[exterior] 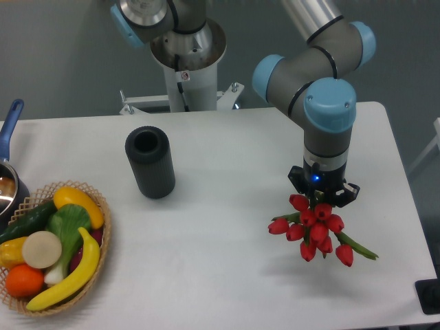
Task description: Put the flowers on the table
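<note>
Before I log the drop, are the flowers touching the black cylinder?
Apart. The camera view shows bare white table between the flowers and the black cylinder.

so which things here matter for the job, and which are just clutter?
Job: flowers, gripper with jaws shut on the stems, white table.
Clutter: black cup, basket of vegetables, pot with blue handle.

No text, brand, number or sign is legible in the view. A small white sticker with a red mark [183, 75] sits on the white mounting column [187, 86] behind the worktop [227, 158], but its content is too small to read. No other marking of any kind is discernible.
</note>
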### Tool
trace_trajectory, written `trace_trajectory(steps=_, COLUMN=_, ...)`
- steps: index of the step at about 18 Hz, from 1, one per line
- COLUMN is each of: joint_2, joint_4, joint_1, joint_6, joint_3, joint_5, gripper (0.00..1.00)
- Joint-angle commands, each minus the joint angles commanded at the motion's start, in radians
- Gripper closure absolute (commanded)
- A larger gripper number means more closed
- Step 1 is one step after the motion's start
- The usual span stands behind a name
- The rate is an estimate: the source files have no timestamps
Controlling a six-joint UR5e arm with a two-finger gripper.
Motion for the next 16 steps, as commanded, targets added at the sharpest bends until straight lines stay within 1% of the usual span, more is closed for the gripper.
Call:
trace_trajectory(steps=4, joint_2=-0.006, joint_4=0.003, joint_1=0.000, joint_6=0.000, joint_3=0.000, joint_5=-0.009, gripper=0.62)
trace_trajectory(steps=10, joint_2=-0.046, joint_4=0.008, joint_1=-0.014, joint_6=-0.009, joint_3=0.000, joint_5=-0.009, gripper=0.61)
trace_trajectory(steps=14, joint_2=-0.070, joint_4=0.011, joint_1=-0.023, joint_6=-0.009, joint_3=0.002, joint_5=-0.008, gripper=0.58)
trace_trajectory(steps=16, joint_2=-0.080, joint_4=0.021, joint_1=-0.029, joint_6=-0.009, joint_3=0.002, joint_5=-0.008, gripper=0.58)
